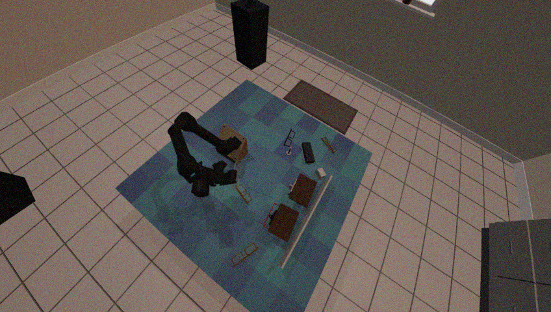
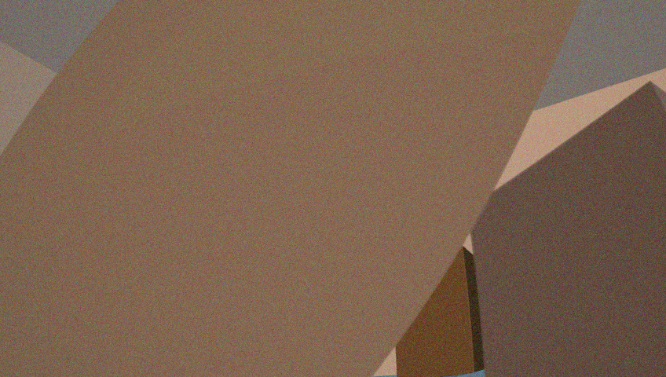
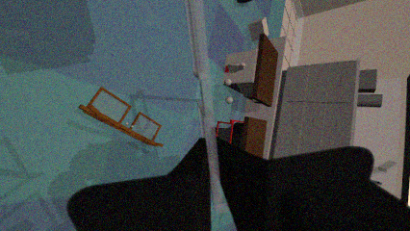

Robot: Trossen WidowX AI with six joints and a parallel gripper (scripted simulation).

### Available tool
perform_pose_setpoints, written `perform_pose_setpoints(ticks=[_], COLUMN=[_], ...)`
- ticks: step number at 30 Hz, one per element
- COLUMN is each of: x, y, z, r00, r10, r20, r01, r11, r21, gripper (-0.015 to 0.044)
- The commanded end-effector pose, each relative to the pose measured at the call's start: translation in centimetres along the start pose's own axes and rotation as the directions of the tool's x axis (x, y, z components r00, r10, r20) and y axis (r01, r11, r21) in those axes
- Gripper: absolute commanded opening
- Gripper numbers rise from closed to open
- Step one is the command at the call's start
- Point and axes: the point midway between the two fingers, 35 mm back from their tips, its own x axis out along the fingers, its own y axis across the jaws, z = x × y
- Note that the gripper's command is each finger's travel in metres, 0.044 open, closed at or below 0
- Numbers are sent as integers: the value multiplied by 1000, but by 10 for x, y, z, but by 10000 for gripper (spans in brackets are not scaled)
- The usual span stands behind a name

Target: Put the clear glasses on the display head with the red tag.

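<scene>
My gripper [image 1: 234,175] [image 3: 208,143] is shut on the clear glasses [image 3: 204,96], whose pale bar runs between the fingers in the wrist view. It is raised over the mat, away from both heads. The pale head [image 3: 243,64] [image 1: 303,189] stands in front of the upper brown panel [image 3: 266,72], with a small red spot [image 3: 226,69] that looks like the tag. The other head [image 1: 273,216] [image 3: 255,137], dark, wears red glasses [image 1: 266,223] [image 3: 224,122] before the lower brown panel [image 1: 285,222]. The exterior view is mostly blocked by a brown surface.
Orange-brown glasses [image 1: 243,194] [image 3: 106,119] lie near my gripper; another brown pair [image 1: 244,254] lies toward the front. Black glasses [image 1: 285,145], a black case [image 1: 308,152], folded gold glasses [image 1: 329,145] and a white box [image 1: 321,172] are farther back. A pale bar [image 1: 305,223] stands behind the panels.
</scene>
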Motion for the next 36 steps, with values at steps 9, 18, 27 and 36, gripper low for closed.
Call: perform_pose_setpoints(ticks=[9,18,27,36], x=[37,64,91,115], y=[-6,-13,-22,-33], z=[2,8,18,30], r00=[984,953,909,860], r10=[112,219,334,448], r20=[135,211,248,243], r01=[-132,-265,-396,-506], r11=[981,939,878,807], r21=[145,221,269,303], gripper=[0,0,0,0])
